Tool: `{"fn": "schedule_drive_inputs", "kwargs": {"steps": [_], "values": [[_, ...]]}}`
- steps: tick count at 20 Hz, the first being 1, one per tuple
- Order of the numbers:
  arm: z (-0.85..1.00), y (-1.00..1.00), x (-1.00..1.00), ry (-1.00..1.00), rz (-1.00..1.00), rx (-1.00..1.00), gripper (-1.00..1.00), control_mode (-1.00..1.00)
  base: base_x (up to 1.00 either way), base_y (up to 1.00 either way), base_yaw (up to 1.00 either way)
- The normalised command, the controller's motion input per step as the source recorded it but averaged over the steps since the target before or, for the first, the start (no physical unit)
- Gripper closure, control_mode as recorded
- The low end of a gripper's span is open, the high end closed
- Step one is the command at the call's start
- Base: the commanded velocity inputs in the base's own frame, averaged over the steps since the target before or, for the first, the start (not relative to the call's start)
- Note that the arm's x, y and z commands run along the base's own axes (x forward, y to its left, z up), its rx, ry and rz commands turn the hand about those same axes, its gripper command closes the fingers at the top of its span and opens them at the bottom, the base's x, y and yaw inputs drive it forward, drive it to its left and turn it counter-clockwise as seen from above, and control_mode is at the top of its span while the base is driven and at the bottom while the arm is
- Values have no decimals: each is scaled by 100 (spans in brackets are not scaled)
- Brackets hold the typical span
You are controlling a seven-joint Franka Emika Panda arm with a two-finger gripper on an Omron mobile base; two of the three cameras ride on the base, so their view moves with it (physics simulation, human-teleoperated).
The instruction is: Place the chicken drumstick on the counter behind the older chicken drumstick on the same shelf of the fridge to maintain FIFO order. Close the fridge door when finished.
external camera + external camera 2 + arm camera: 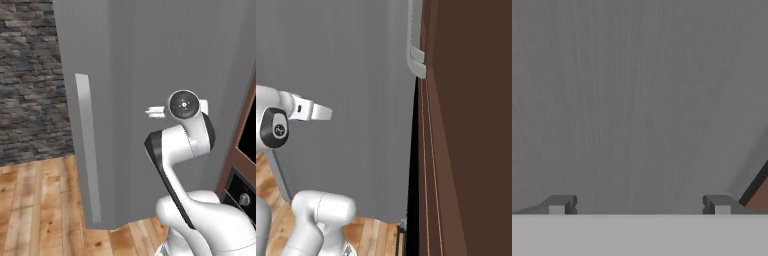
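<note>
Fridge door (150, 90): tall grey panel facing the robot in both base views; from the left base view it looks swung toward the shut position, but whether it is fully seated cannot be told.
Door handle (87, 145): long silver bar near the panel's left edge in the left base view; a second silver handle (415, 45) shows at the top of the right base view, against the brown cabinet (466, 125).
Gripper (639, 204): released, jaws spread wide, nothing between them; the fingertips (558, 204) point straight at the flat grey panel, close to it.
Arm (180, 145): folded up in front of the door, hand end toward the panel.
Task items: drumsticks, shelves and counter cannot be seen from here, so the shelf order cannot be checked; the fridge itself is right ahead of the arm.
Stage (judged): probably the door-closing part, or an approach to the door.
Risk 1: a push with spread fingers could slide across the smooth face, leaving the door ajar.
Risk 2: a push near the hinge side would give little leverage, so the door may stop short.
Risk 3: the brown cabinet sits right beside the door edge, and a sideways swing of the arm could knock it.
Risk 4: if the counter drumstick is not yet shelved, closing now would end the job out of order.
</note>
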Motion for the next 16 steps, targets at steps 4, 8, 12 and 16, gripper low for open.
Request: {"fn": "schedule_drive_inputs", "kwargs": {"steps": [4,8,12,16], "values": [[-18,0,79,-9,0,0,-100,-100,0,0,0],[-7,0,63,-17,-2,0,-100,-100,0,0,0],[-8,0,71,-13,-5,0,-100,-100,0,0,0],[-10,-3,72,-7,-5,0,-100,-100,0,0,0]]}}
